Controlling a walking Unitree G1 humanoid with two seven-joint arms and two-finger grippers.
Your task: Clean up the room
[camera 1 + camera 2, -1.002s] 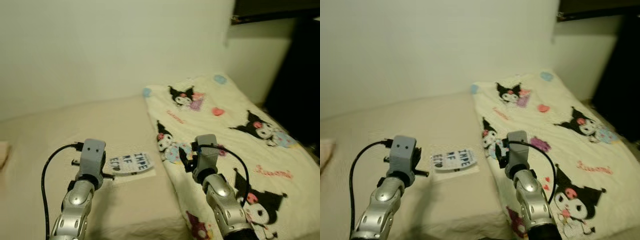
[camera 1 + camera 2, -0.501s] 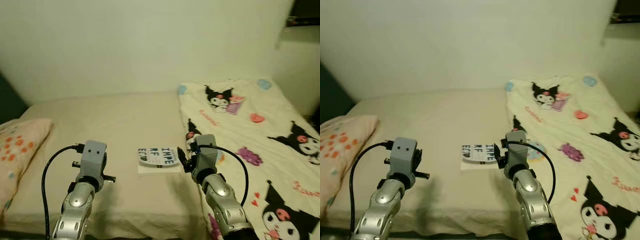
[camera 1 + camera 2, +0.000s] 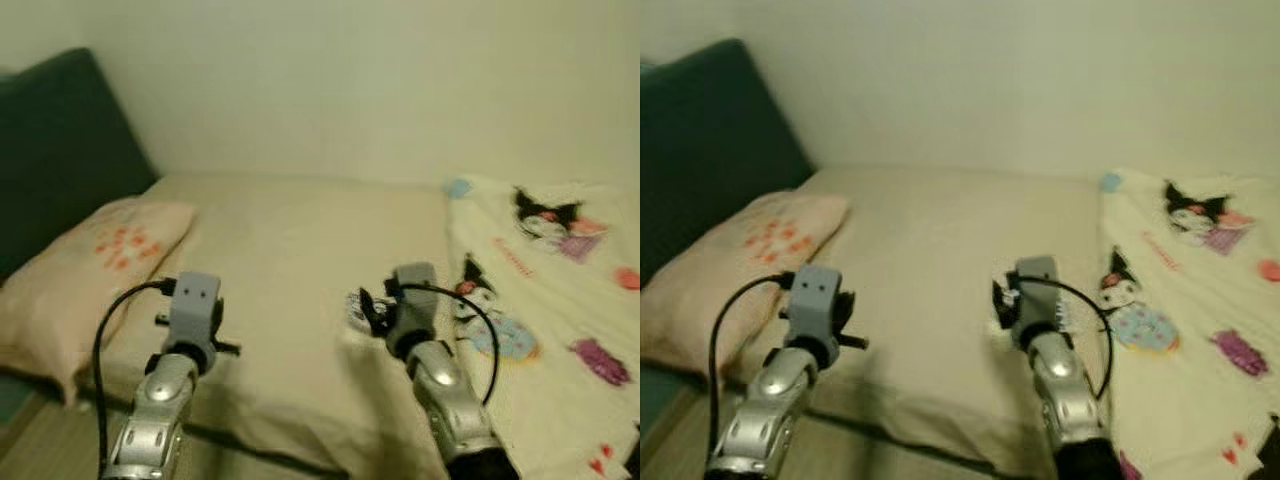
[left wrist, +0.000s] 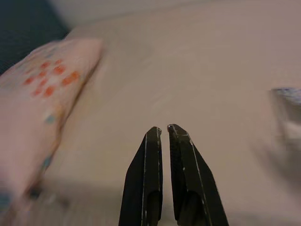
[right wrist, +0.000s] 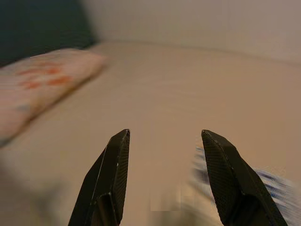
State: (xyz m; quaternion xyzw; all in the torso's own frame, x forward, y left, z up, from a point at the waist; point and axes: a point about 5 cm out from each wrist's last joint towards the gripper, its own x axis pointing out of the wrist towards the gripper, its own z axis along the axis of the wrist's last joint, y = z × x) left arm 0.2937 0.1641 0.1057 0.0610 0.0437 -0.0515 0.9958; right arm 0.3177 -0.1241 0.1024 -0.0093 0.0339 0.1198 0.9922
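Note:
A white booklet with dark letters [image 3: 354,306] lies on the beige bed sheet [image 3: 290,235], mostly hidden behind my right wrist [image 3: 410,300]; it is a blurred patch [image 5: 263,181] in the right wrist view. My right gripper [image 5: 165,133] hovers open over the sheet, with nothing between its fingers and the booklet just off to one side. My left gripper [image 4: 163,129] is shut and empty, held above the sheet near the pink pillow [image 4: 42,94]. The left arm [image 3: 190,315] is raised in front of the bed's near edge.
A pale pink pillow with orange dots [image 3: 100,265] lies at the bed's left end against a dark headboard [image 3: 60,140]. A cream blanket with cartoon characters [image 3: 560,290] covers the bed's right part. A plain wall stands behind. Floor [image 3: 40,445] shows at lower left.
The camera has swung left: the pillow and dark headboard came into view and the blanket slid to the right edge. Both arms have moved a little; the views are blurred.

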